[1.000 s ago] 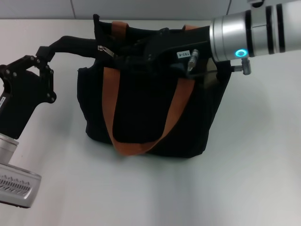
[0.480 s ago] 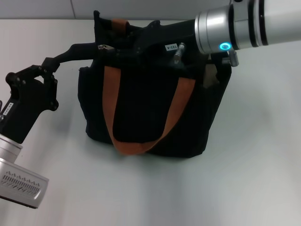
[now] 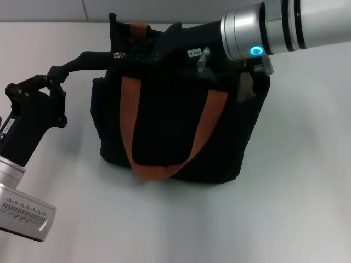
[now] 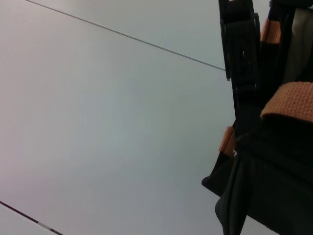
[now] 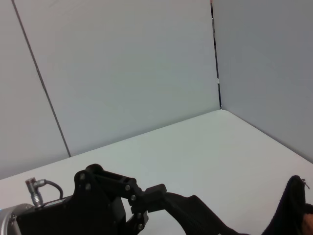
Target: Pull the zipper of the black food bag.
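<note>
The black food bag [image 3: 170, 131] stands upright in the middle of the head view, with orange-brown straps [image 3: 208, 126] hanging down its front. The silver zipper pull [image 3: 117, 54] sits on the top edge near the bag's left corner. My left gripper [image 3: 107, 56] reaches in from the left and is shut on the end of a black tab that sticks out from the bag's top left edge. It also shows in the right wrist view [image 5: 205, 218]. My right gripper [image 3: 141, 51] comes in from the upper right, lies along the bag's top and ends just right of the pull. The bag also shows in the left wrist view [image 4: 274, 166].
The bag stands on a white table [image 3: 285, 208], with bare surface in front and to both sides. A grey wall [image 3: 175, 10] runs behind the bag. The right arm's silver wrist [image 3: 247, 35] hangs over the bag's right end.
My right arm has moved left along the bag's top. The zipper pull has shifted a little left. My left gripper sank slightly, then held still.
</note>
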Robot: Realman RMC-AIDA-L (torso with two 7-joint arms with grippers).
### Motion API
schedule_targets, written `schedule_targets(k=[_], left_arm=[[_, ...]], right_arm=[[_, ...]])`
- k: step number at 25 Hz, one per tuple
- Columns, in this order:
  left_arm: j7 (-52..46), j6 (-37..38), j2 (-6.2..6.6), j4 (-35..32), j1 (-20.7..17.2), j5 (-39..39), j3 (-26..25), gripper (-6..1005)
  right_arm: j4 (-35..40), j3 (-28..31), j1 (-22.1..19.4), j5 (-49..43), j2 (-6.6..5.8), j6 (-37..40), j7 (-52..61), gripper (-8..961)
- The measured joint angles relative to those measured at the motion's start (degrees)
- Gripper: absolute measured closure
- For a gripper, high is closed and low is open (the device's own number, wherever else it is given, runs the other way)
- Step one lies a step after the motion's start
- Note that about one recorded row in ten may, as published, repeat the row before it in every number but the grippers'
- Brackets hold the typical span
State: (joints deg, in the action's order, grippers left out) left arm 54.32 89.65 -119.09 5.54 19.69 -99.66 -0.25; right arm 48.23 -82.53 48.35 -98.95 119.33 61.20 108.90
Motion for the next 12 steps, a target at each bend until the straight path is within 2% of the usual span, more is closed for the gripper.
schedule_targets(k=[10, 12], left_arm=[[0.0, 0.2, 0.00, -0.2, 0.1, 0.0, 0.0, 920], [0.0, 0.3, 0.00, -0.3, 0.2, 0.0, 0.0, 920]], right_arm=[[1.5, 0.3, -0.1, -1.4, -0.16, 1.5, 0.8, 839], [3.3, 0.5, -0.1, -4.3, -0.22, 3.0, 3.4, 918]])
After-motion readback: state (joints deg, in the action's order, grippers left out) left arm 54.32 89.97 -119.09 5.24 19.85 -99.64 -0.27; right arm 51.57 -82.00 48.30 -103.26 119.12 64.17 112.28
